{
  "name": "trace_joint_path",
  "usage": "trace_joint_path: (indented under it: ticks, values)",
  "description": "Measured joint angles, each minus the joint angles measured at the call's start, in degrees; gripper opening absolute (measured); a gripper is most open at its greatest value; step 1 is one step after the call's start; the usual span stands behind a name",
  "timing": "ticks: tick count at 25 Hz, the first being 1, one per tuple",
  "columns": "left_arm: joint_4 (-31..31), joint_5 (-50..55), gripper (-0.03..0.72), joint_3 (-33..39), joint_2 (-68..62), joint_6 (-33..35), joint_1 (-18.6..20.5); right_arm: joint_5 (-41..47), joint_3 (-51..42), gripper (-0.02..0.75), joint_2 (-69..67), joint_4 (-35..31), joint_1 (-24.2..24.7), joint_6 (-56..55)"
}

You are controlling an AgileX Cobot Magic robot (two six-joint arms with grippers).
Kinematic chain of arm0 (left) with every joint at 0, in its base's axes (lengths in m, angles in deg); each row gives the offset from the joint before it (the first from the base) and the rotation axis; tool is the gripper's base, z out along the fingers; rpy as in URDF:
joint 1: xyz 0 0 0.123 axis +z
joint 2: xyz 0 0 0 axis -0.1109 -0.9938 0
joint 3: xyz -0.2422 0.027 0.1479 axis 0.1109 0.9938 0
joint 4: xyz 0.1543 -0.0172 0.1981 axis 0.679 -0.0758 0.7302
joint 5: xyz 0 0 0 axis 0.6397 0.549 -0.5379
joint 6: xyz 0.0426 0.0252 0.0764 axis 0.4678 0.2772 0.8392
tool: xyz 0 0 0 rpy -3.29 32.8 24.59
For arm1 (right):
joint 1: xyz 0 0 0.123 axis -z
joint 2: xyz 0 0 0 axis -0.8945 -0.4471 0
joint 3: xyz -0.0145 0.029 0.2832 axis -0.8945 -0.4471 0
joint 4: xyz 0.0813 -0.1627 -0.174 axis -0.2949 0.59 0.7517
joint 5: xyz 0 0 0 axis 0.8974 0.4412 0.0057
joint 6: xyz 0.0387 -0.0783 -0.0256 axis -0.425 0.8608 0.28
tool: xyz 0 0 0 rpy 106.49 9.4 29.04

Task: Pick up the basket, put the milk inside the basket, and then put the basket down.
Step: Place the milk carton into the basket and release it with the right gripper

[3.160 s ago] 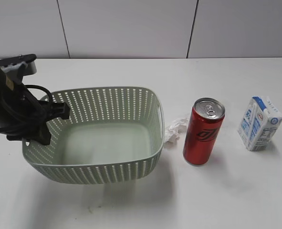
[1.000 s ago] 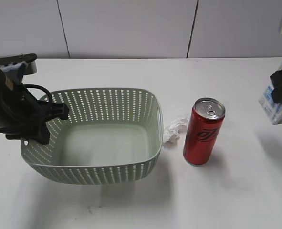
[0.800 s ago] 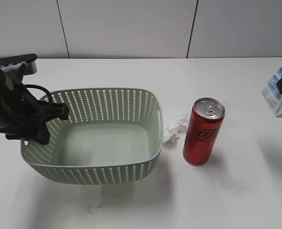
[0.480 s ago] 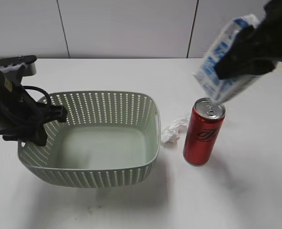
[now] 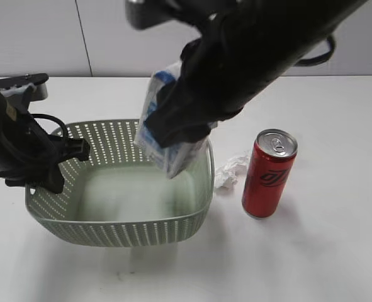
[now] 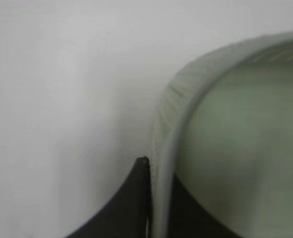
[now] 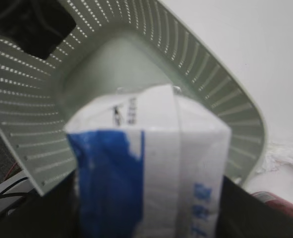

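The pale sage-green basket is held a little off the table, tilted. My left gripper is shut on its left rim; the left wrist view shows the rim pinched between the two black fingers. My right gripper is shut on the white and blue milk carton and holds it above the basket's right half. In the right wrist view the carton fills the jaws, with the basket's inside below it.
A tall red soda can stands right of the basket. Crumpled white tissue lies between the can and the basket, and shows in the right wrist view. The white table runs to a grey wall behind.
My right arm has swung left from the far right, carrying the milk carton over the can to above the basket. The basket has stayed held by the left gripper, shifting slightly.
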Motion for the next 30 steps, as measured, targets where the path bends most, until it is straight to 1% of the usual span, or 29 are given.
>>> trace_joint_path:
  ticks: [7,10,17,19,21,23,25,30]
  values:
    - [-2.06,-0.81,-0.001,0.00,0.00,0.00,0.00,-5.80,0.00,0.338,-9.36,0.13,-0.12,0.23]
    - [-2.17,-0.81,-0.001,0.00,0.00,0.00,0.00,-7.57,0.00,0.338,-10.68,0.14,-0.12,0.29]
    - [-2.27,-0.88,-0.001,0.00,0.00,0.00,0.00,-7.77,0.00,0.338,-10.87,0.14,-0.12,2.44]
    - [-2.27,-1.17,-0.001,0.00,0.00,0.00,0.00,-7.58,0.00,0.374,-10.87,0.14,-0.12,2.95]
    - [-1.78,-1.39,-0.001,0.00,-0.06,0.11,0.00,-7.68,0.23,0.466,-10.87,-0.10,-0.12,3.07]
    - [-1.38,-0.95,-0.001,0.19,-0.56,0.26,0.00,-7.16,0.29,0.524,-10.87,-0.66,-0.12,3.25]
    - [-1.38,-0.83,-0.001,0.19,-0.56,0.34,0.00,-5.70,1.13,0.554,-10.87,-0.71,-0.12,3.25]
    - [-1.47,-1.02,-0.001,0.19,-0.61,0.34,0.00,0.09,5.98,0.571,-10.74,-0.71,-0.12,3.25]
